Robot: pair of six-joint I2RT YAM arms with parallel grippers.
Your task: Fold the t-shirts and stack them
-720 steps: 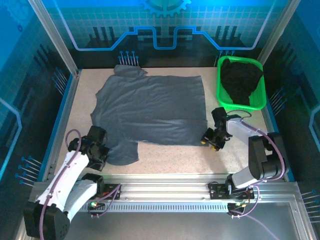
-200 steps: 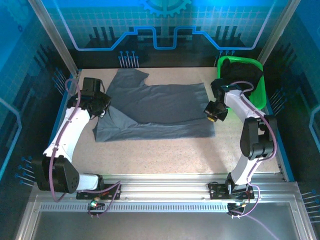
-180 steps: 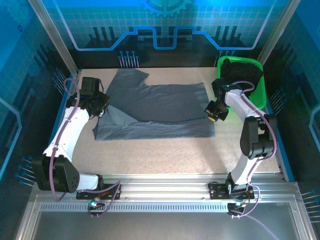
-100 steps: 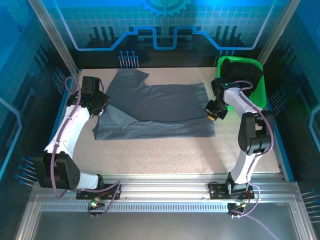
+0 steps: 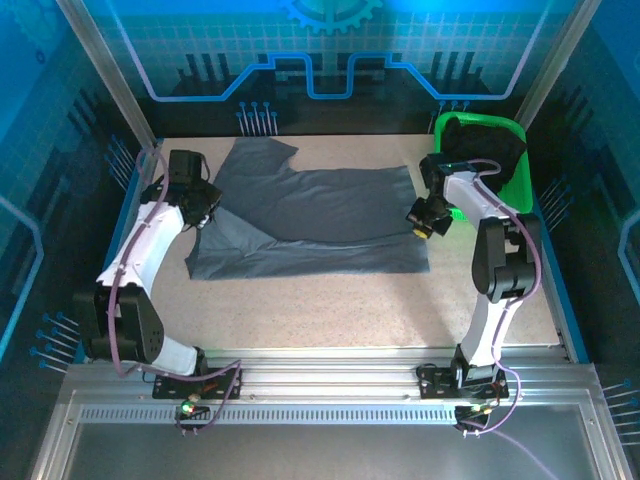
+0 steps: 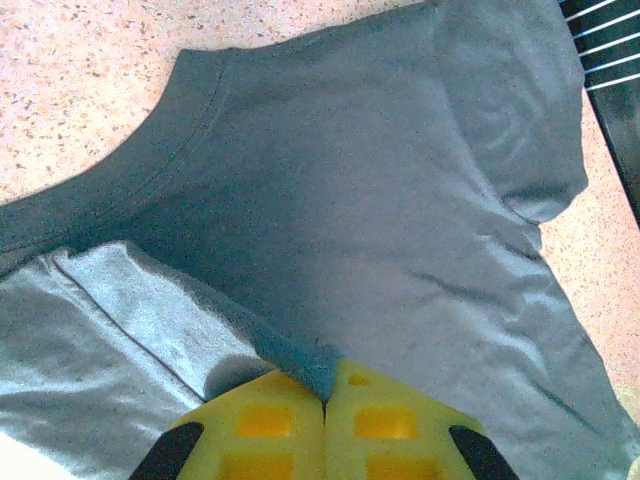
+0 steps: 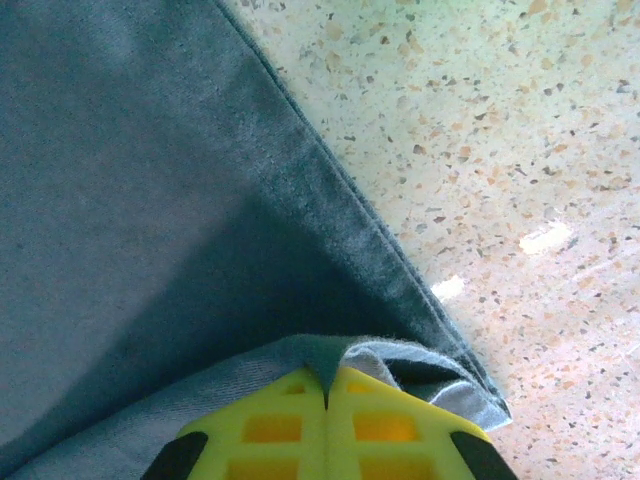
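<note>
A: How is the grey t-shirt [image 5: 320,225] handling?

B: It is lying half-folded on the table [image 5: 330,300], soft, light and limp, likely sagging wherever lifted. Corners and hems are looking like the best holds: the left gripper [image 6: 323,385] is pinching a fold at its left edge, and the right gripper [image 7: 327,385] is clamping the hemmed corner.

A: Any labels showing?

B: None. The black t-shirt [image 5: 490,150] is sitting in the green basket [image 5: 520,185].

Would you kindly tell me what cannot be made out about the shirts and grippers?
- Black t-shirt, top view: crumpled in the green basket, shape unreadable.
- Lower layer of the grey t-shirt, top view: covered by its folded-over half.
- Left gripper and right gripper, wrist views: cut off by the bottom edge.
</note>
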